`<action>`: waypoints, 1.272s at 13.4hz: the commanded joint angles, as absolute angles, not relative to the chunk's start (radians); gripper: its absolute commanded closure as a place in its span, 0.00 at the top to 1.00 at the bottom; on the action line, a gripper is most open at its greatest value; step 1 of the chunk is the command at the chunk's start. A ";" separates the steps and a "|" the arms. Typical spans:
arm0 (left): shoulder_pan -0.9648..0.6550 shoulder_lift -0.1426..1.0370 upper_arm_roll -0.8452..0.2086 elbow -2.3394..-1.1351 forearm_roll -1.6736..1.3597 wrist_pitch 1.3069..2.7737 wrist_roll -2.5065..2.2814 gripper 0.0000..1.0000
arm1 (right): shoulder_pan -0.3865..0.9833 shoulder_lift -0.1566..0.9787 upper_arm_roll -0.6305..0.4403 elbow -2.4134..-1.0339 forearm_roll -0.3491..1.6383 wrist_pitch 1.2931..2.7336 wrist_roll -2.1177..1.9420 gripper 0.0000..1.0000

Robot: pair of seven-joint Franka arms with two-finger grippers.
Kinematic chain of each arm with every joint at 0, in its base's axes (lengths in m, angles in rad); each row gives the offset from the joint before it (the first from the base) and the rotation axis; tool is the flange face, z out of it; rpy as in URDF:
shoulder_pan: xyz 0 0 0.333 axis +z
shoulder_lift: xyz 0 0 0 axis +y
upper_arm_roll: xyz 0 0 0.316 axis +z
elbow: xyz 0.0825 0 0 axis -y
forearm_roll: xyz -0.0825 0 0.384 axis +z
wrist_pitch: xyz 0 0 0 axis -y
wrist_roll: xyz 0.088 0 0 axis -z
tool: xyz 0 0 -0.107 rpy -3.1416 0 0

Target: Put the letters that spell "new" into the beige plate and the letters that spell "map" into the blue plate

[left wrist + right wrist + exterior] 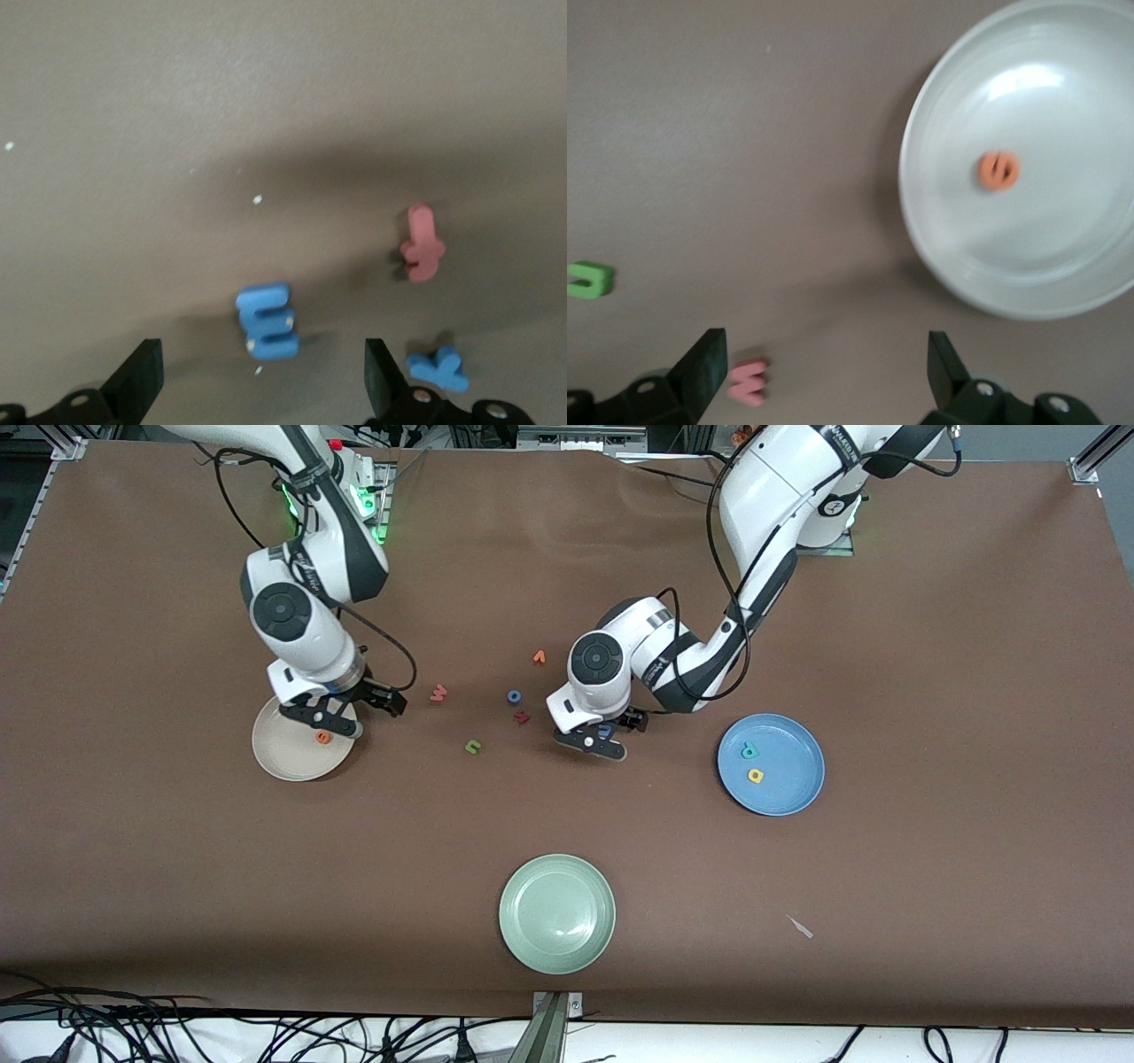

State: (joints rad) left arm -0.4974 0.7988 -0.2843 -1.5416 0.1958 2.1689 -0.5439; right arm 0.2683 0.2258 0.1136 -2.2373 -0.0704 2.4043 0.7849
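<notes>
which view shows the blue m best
The left wrist view: the m lies whole between the open left tool's fingers. In the front view that tool mostly hides it. The right wrist view misses it.

Brown table (930,646) carries three plates, scattered letters.

A matt brown cloth table cover (930,646) shows faint creases at 12 o'clock. The round cream-beige plate (1063,266) looks smooth and glossy, with bright glare at 12 o'clock of its well; the round pale green plate (556,913) shines likewise. The small blue foam letter m (268,320) and salmon-pink foam letter w (749,382) look soft and matt
</notes>
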 commanded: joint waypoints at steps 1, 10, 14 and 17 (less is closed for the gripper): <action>-0.505 0.830 -0.275 -1.513 0.224 2.204 -0.558 1.00 | 0.264 0.209 0.173 -2.267 -0.058 2.404 0.957 1.00; -0.509 0.804 -0.285 -1.549 0.298 2.097 -0.558 0.06 | 0.298 0.314 0.229 -2.301 -0.058 2.589 1.164 0.99; -0.409 0.685 -0.276 -1.536 0.296 1.987 -0.432 0.07 | 0.307 0.370 0.229 -2.307 -0.063 2.654 1.164 0.99; -0.272 0.641 -0.279 -1.526 0.284 1.913 -0.165 0.10 | 0.307 0.399 0.227 -2.309 -0.063 2.681 1.158 0.96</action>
